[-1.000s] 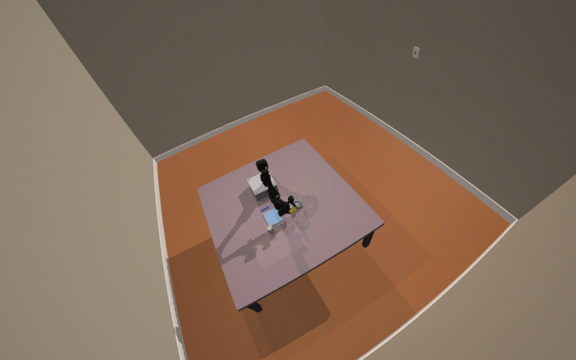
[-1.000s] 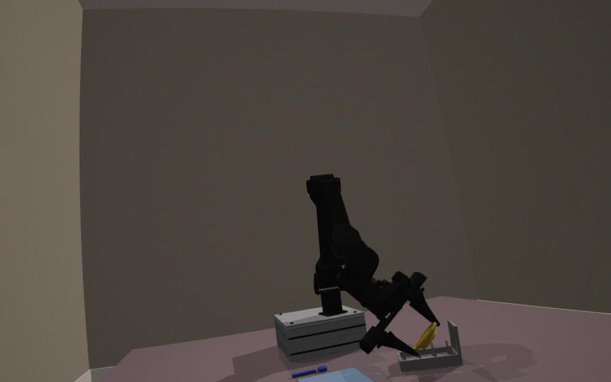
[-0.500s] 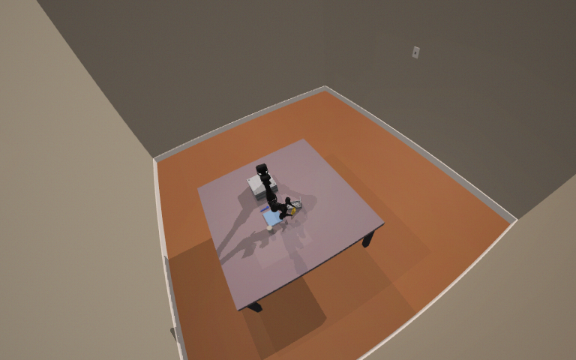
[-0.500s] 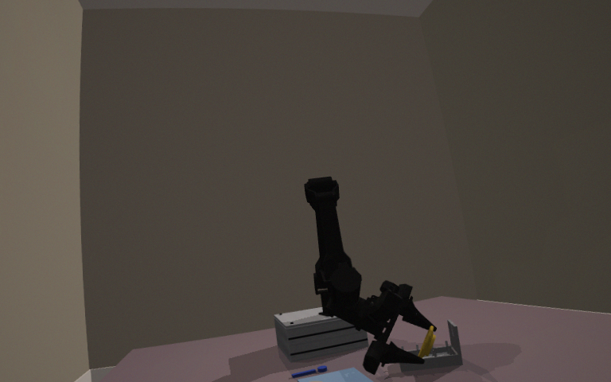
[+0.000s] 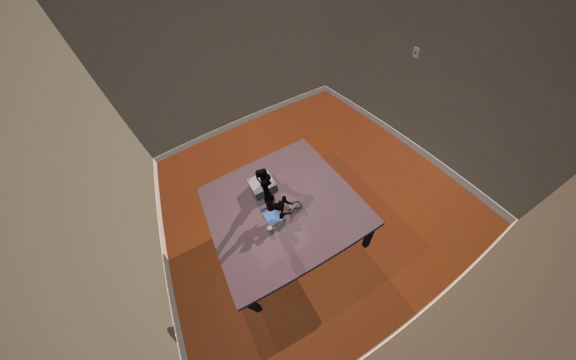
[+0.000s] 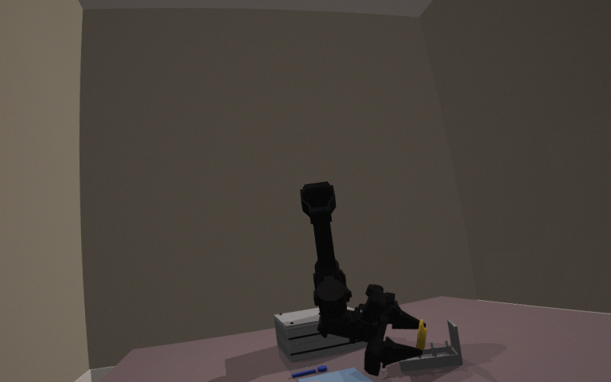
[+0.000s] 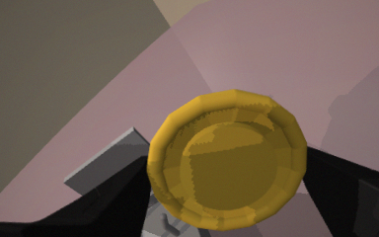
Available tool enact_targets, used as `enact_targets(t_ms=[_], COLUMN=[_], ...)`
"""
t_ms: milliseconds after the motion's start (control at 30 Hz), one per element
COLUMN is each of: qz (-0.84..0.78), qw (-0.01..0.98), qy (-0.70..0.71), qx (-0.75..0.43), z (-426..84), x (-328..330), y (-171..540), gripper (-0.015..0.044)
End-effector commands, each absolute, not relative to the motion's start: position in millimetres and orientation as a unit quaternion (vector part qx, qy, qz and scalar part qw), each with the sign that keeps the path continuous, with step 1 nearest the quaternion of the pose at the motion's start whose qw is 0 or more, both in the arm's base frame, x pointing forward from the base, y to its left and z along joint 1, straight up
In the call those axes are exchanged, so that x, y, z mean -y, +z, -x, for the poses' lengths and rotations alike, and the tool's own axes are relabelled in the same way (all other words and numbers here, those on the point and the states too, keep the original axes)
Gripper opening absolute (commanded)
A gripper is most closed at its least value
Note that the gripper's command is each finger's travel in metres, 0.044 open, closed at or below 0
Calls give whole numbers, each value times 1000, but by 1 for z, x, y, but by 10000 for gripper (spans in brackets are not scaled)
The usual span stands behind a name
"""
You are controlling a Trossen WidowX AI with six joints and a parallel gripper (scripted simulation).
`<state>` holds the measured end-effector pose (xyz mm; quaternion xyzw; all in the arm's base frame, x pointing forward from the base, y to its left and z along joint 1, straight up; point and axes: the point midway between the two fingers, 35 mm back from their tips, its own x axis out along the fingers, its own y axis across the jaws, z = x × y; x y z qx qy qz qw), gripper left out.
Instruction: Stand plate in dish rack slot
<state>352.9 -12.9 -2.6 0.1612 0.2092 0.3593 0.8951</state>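
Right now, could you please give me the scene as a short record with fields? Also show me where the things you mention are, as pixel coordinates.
held item: yellow plate (image 5: 292, 208) (image 6: 422, 335) (image 7: 229, 165)
plate pose: near upright
gripper (image 6: 422, 338) (image 7: 225, 160): shut on the plate, fingers at opposite edges
dish rack (image 5: 300, 202) (image 6: 454, 343) (image 7: 106, 160): gray, on the table, at the plate
seated in slot: cannot tell
release: not yet done
also on table: blue sheet (image 5: 272, 217) (image 6: 337, 376), white box (image 5: 262, 185) (image 6: 299, 338)

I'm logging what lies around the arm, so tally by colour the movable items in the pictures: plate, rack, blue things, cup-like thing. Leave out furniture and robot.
Yellow: 1, the plate
Grey: 1, the dish rack
Light blue: 1, the flat sheet
Dark blue: 2, a bar and a short piece beside it
Off-white: 1, the small round object
Total: 6
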Motion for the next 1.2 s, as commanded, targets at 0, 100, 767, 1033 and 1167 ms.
enact_targets(t_ms=[0, 100, 767, 1033, 1167], qz=[-135, -114, 9, 18, 30], qw=[896, 896, 874, 877, 877], qy=[386, 404, 485, 480, 479], qx=[-171, -142, 5, 6, 8], z=[-342, -333, -279, -281, -283], x=[11, 9, -3, -3, -6], y=[-2, 0, 11, 8, -1], gripper=[0, 0, 0, 0, 0])
